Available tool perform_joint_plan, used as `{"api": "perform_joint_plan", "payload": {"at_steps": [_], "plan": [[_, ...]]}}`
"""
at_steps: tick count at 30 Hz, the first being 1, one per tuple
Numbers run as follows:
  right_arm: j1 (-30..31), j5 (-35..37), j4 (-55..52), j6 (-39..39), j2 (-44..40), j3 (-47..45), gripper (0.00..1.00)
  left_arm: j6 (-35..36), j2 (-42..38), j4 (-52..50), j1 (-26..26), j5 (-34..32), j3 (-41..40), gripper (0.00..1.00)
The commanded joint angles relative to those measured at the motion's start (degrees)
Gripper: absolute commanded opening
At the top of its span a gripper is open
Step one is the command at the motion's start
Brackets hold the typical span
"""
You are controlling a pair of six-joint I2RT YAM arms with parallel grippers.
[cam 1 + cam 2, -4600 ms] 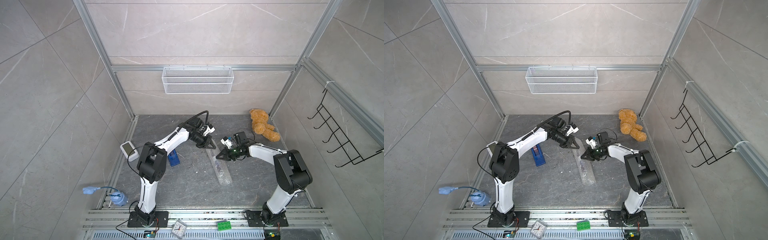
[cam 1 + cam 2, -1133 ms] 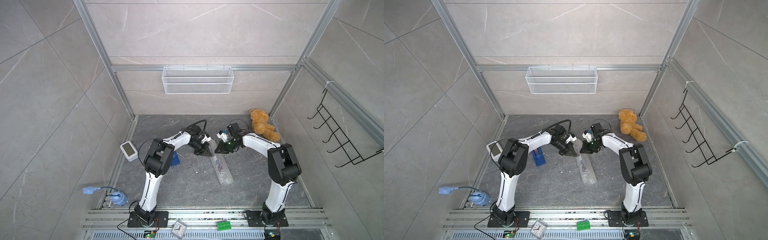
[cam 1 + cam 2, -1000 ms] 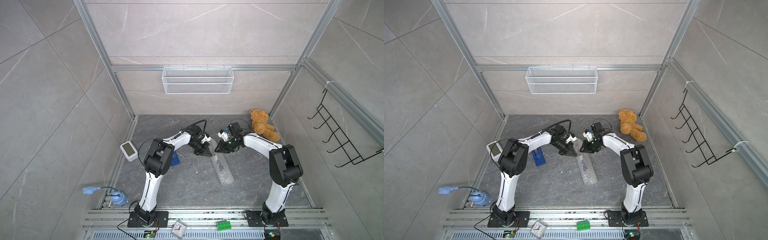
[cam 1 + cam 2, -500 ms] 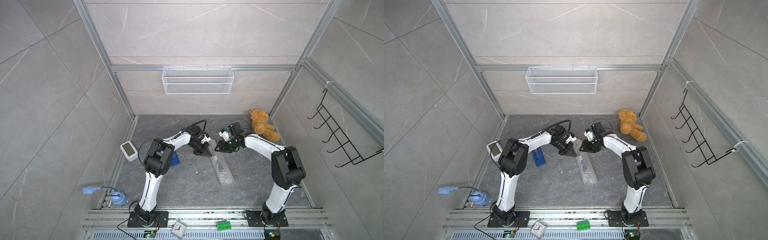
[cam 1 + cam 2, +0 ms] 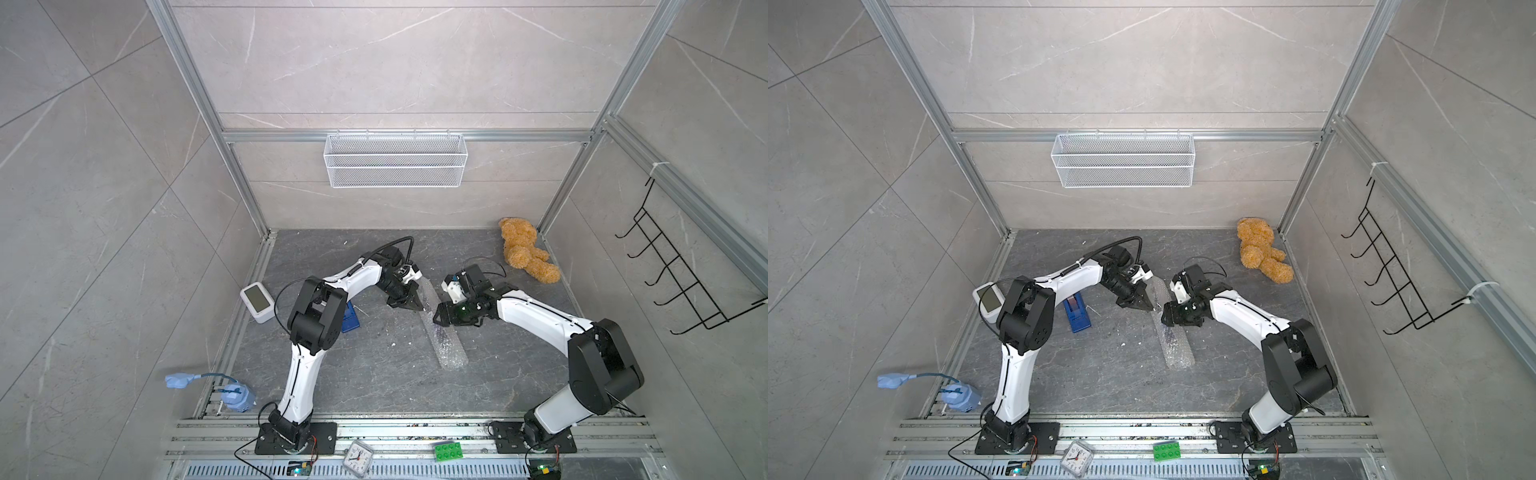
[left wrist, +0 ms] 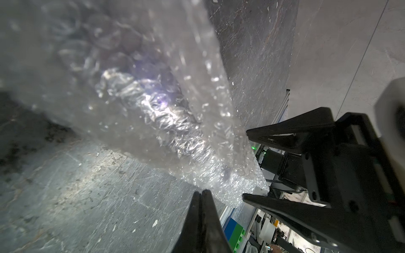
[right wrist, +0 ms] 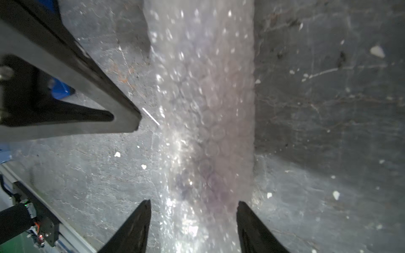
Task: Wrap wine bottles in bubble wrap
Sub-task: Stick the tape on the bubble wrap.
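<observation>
On the rough dark floor (image 5: 374, 374), mid-table, the bubble wrap (image 5: 446, 345) is lying rolled into a long, shiny, dimpled tube, with the bottle (image 7: 210, 184) showing as a purple blur inside. The right gripper (image 7: 194, 203) is straddling the roll with its jaws apart, while the left gripper (image 6: 202, 195) is sitting closed with its tips at the roll's edge

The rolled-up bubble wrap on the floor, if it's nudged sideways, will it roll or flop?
Probably rolls: the clear bubble-wrap tube lies long and round on the grey floor. Its emptier-looking ends likely flop. The purple tint inside hints at a heavier, fragile bottle.
</observation>
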Motion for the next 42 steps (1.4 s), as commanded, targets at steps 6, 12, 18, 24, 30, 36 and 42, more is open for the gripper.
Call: {"api": "perform_joint_plan", "payload": {"at_steps": [6,12,18,24,30,36,42], "plan": [[4.11,9.65,-3.26,1.21,1.25,1.29,0.56,1.71,-4.02,-2.52,-0.16,-0.56,2.3,0.0],[5.25,10.46,-3.53,1.11,2.18,1.31,0.35,1.81,-4.02,-2.68,-0.03,-0.5,2.22,0.0],[5.87,10.96,-2.68,1.2,3.37,0.42,0.26,2.1,-4.41,-2.68,0.32,-0.66,1.02,0.0],[6.11,12.55,-2.22,0.94,4.13,0.05,0.2,2.22,-5.14,-2.35,0.67,-1.34,-0.38,0.0],[6.38,12.57,-1.08,1.11,5.49,-0.72,0.2,1.88,-4.89,-0.91,1.34,-2.06,-2.87,0.0],[6.46,12.0,-0.05,1.2,5.94,-1.36,0.32,1.24,-3.98,1.09,1.59,-2.12,-5.29,0.0],[6.52,9.96,1.25,1.47,4.92,-1.72,0.51,0.55,-2.26,2.94,1.64,-2.42,-6.17,0.0]]}}
